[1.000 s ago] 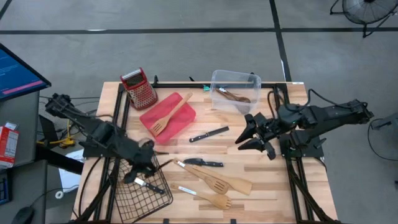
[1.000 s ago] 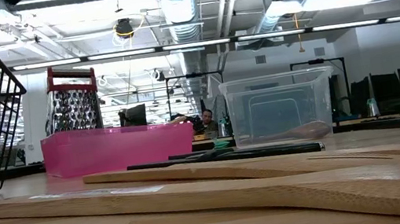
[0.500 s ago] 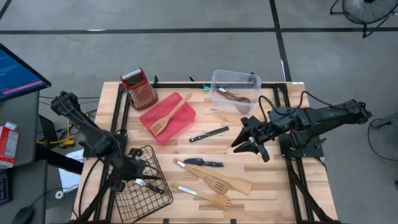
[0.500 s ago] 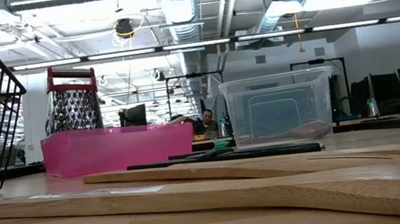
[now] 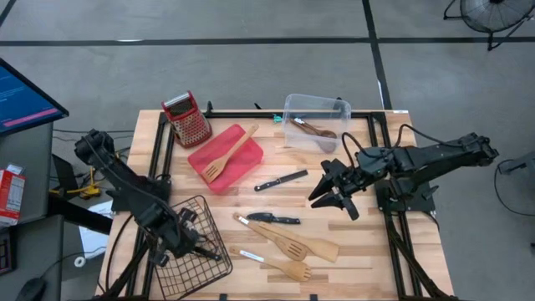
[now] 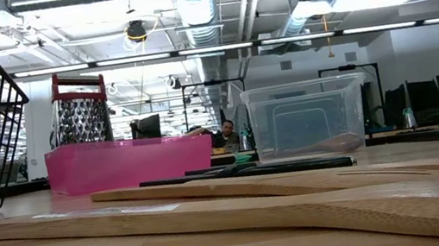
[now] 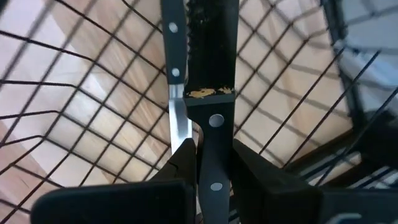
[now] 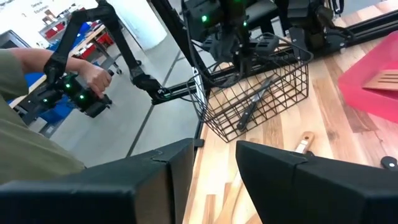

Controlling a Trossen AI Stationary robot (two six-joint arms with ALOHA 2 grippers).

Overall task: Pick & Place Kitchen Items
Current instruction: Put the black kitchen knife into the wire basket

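Placement step: we see the left gripper [image 7: 208, 163] inside the wire basket [image 5: 185, 242], fingers [image 7: 186, 158] pinched narrow on a black-handled knife [image 7: 211, 81]. Next we judge release there. Right gripper [image 5: 333, 191] hovers, fingers part-open and empty, the worktop knife [image 5: 280, 180] just beyond them.

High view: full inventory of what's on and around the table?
wire basket: 1, black, near-left corner; knife inside
box grater: 1, steel with red top, far left
tray: 1, red, left of centre; wooden slotted turner on it
plastic bin: 1, clear, far centre; wooden spoon inside
knives: 2 on the table, black handles, centre
wooden utensils: 3, light, near centre
left gripper: in the basket, shut on a knife
right gripper: open, above the table right of centre
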